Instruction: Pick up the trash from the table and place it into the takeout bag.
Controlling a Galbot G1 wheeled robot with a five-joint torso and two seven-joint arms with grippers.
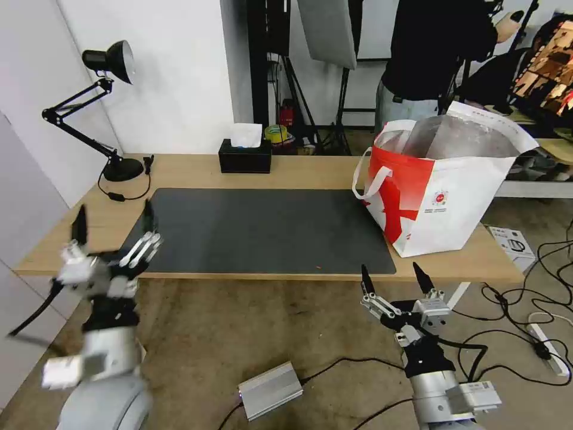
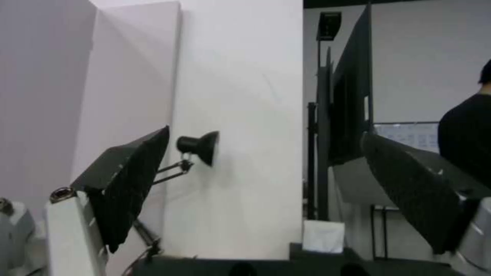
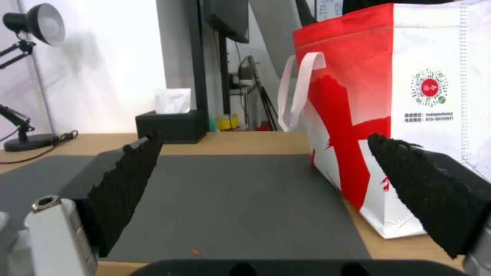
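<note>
Trash is judged already bagged, since both end effectors, left point(image 1: 113, 230) and right point(image 1: 397, 278), are held released before the light-wood table point(image 1: 298, 170), with the white-and-red insulated takeout bag point(image 1: 444, 197) beyond the right one.

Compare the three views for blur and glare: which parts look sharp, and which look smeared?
Head view: left gripper smeared, right gripper and bag crisp, foil lining glinting. Left wrist view: soft throughout, lamp hazy. Right wrist view: mat and bag sharp.
</note>
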